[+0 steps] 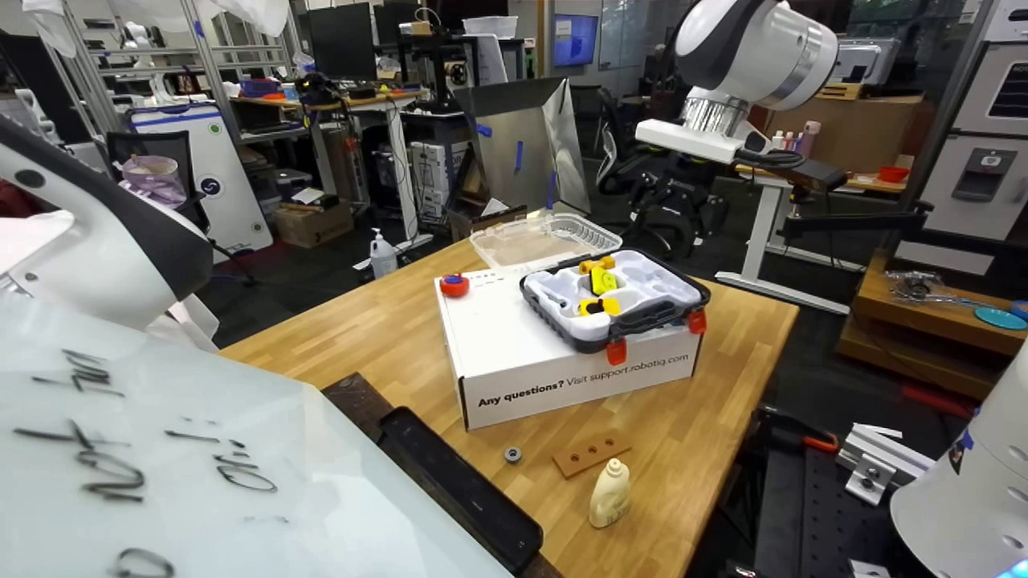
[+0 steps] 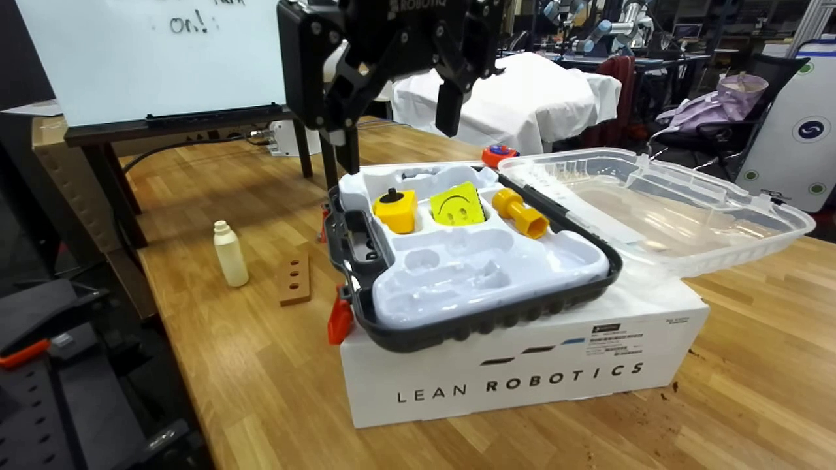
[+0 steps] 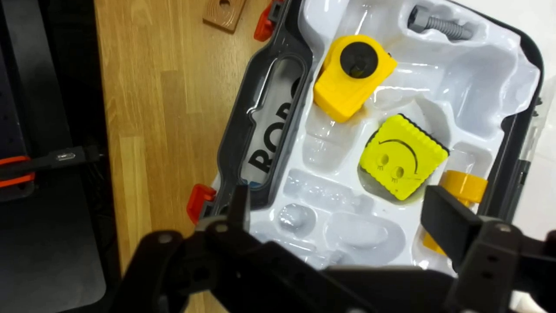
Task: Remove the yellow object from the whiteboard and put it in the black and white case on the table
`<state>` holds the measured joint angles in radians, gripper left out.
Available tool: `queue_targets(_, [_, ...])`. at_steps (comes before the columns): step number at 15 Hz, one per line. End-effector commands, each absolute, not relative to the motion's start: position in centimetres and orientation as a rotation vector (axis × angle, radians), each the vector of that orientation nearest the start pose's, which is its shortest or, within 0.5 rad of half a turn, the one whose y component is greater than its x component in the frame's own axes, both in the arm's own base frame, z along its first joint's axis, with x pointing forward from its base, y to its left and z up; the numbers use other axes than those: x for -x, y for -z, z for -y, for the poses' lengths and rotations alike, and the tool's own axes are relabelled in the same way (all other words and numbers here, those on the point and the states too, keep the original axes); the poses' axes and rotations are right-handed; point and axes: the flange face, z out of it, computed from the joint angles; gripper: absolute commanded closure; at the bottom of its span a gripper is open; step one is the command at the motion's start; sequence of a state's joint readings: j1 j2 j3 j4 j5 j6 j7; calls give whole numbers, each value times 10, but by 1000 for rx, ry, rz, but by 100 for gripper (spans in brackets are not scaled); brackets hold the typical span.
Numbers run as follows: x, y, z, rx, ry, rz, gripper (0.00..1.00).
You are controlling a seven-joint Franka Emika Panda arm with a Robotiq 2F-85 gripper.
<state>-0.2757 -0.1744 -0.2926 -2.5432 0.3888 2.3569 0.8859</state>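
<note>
The black case with a white moulded tray (image 1: 666, 281) (image 2: 444, 281) (image 3: 323, 154) lies open on a white box. It holds a yellow block with a black knob (image 2: 396, 214) (image 3: 341, 89), a bright-yellow smiley square with a dark back (image 2: 457, 205) (image 3: 402, 158), and an orange-yellow bolt (image 2: 519, 212) (image 3: 464, 187). I cannot tell which is the task's yellow object. The whiteboard (image 1: 225, 401) (image 2: 130, 59) has black writing and no yellow thing on its visible parts. My gripper (image 2: 399, 136) (image 3: 343, 211) is open and empty above the case, its fingers apart and touching nothing.
The white box (image 1: 522, 337) (image 2: 522, 385) stands on the wooden table (image 1: 361, 337) (image 2: 281, 372). A clear lid (image 2: 679, 209) juts out beside the case. A cream bottle (image 2: 230, 254), a brown holed block (image 2: 294, 281) and a red-orange item (image 1: 454, 285) are nearby.
</note>
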Motion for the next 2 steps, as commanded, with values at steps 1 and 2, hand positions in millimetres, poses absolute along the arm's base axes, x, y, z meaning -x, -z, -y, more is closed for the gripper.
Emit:
queue_targets(1, [-376,-332,232,1834,-110,-2152,0])
queue_targets(2, [-376,-332,232,1834,-109,-2151,0])
